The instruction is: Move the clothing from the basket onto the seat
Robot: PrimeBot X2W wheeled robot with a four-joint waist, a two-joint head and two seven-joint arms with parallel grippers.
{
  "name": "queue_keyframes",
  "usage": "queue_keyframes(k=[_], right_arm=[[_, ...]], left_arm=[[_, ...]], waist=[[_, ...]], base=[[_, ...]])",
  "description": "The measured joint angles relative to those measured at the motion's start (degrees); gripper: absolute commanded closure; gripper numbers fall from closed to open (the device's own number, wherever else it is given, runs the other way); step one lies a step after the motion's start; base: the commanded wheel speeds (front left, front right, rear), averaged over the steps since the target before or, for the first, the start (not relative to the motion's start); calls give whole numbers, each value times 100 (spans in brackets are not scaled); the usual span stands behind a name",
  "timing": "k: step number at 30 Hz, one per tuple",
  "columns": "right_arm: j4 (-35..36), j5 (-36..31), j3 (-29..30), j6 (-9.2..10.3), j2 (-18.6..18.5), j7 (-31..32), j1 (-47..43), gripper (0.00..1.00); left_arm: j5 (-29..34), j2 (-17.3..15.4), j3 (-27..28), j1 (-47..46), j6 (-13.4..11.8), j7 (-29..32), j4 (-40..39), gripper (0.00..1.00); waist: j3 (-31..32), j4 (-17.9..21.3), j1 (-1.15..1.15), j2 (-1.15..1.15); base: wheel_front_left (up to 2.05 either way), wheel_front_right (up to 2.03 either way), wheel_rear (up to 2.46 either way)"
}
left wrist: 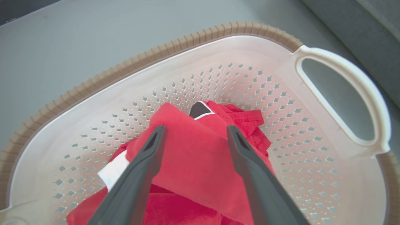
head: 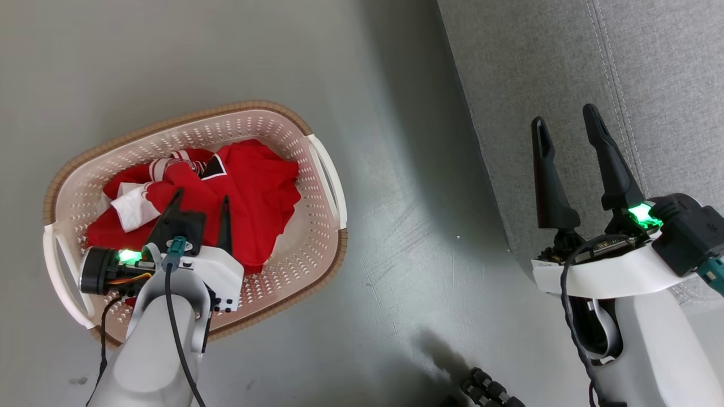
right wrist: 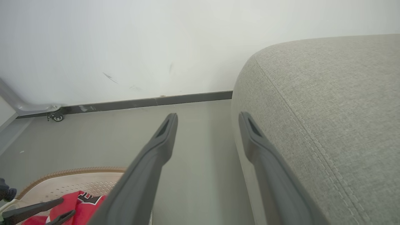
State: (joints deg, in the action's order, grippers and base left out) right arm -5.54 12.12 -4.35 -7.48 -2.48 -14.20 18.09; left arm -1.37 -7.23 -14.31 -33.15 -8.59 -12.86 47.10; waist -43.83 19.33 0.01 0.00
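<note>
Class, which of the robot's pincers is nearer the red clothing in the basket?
Left. The left pincer is open directly above the clothing in the basket; the right pincer, also open, is off by the seat.

Parted right claw beside seat

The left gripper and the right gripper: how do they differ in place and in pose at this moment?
The left gripper hangs over the clothing in the basket; the right gripper is over the edge of the seat. The left gripper points down; the right gripper points more level, toward the wall. Both are open and hold nothing.
</note>
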Motion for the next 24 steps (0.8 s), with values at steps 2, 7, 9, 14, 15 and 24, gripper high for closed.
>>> queue_keyframes(k=[2,7,9,14,15,24], right_arm=[[-9,10,-4,0,0,0,50,0],[4,56,-11,0,0,0,214,0],[10,56,-12,0,0,0,227,0],[11,58,-10,0,0,0,285,0],[11,59,-11,0,0,0,310,0],[3,115,-29,0,0,0,334,0]], left_arm=[[0,-8,20,-21,-45,2,55,0],[1,-48,99,-102,-223,57,198,0],[1,-68,127,-153,-283,56,226,0],[10,-82,148,-248,-415,55,297,0],[11,-87,159,-254,-463,55,324,0],[16,-102,194,-270,-609,176,649,41]], waist=[[-41,24,0,0],[-130,63,0,0],[-155,68,0,0],[-189,60,0,0],[-191,58,0,0],[-197,56,0,0]], base=[[0,0,0],[0,0,0],[0,0,0],[0,0,0],[0,0,0],[0,0,0]])
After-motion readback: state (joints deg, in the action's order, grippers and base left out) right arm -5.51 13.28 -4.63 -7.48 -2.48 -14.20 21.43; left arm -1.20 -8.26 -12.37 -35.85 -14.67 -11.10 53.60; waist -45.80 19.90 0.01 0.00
